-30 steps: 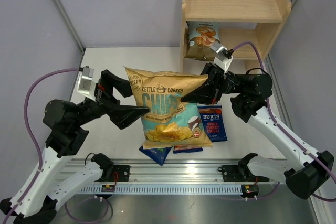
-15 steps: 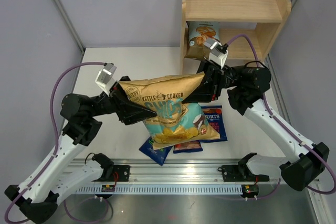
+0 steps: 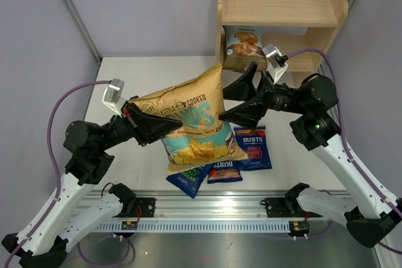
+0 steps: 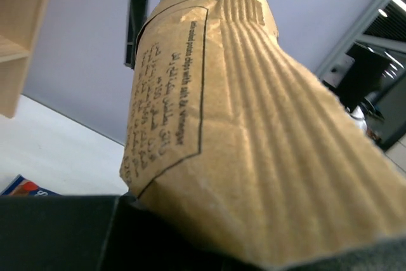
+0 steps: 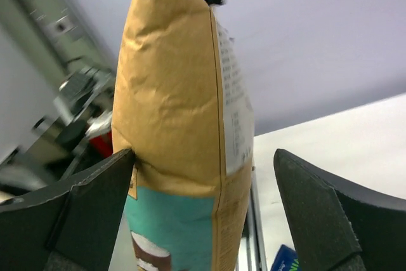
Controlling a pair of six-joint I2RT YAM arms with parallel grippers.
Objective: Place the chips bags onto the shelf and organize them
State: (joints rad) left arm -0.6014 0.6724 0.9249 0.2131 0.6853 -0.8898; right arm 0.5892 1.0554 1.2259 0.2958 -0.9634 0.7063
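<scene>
left hand (image 3: 149,130) clenched on tan chips bag (image 3: 188,112) | right hand (image 3: 233,100) released, bag's edge between its fingers

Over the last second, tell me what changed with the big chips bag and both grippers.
The left gripper closed on the tan CHIPS bag at its left end. The right gripper let go and now stands open around its right end. The bag tipped, right end up toward the shelf. The small BURTS bags on the table and the bag on the lower shelf stayed put.
</scene>
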